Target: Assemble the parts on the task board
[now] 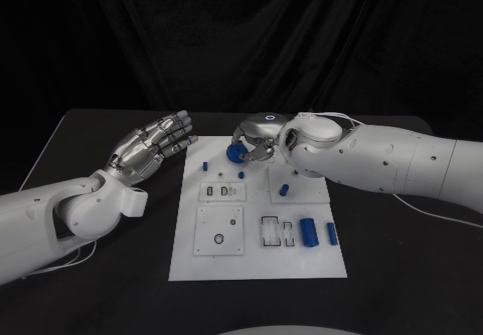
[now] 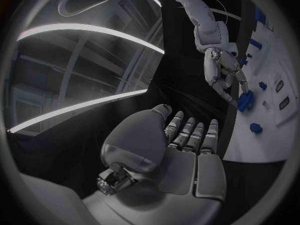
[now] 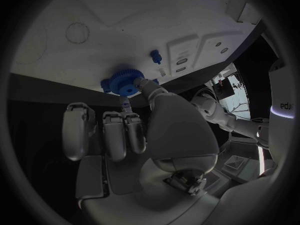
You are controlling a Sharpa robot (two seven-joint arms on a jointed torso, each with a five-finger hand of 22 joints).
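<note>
My right hand (image 1: 259,138) pinches a blue gear (image 1: 237,152) between thumb and fingertips over the far left part of the white task board (image 1: 257,262). The right wrist view shows the gear (image 3: 123,81) at the tips of that hand (image 3: 144,135), close to the board's (image 3: 125,25) edge; whether it touches the board I cannot tell. My left hand (image 1: 151,146) hovers open, fingers straight, just off the board's far left corner. In the left wrist view that hand (image 2: 184,150) lies flat, facing the right hand (image 2: 224,72) and gear (image 2: 245,101).
Two small blue pegs (image 1: 205,166) (image 1: 243,174) stand on the board near the gear, and a blue piece (image 1: 284,188) sits on the right block. Two blue cylinders (image 1: 309,232) (image 1: 332,234) lie beside a slotted holder (image 1: 273,231). Black table surrounds the board.
</note>
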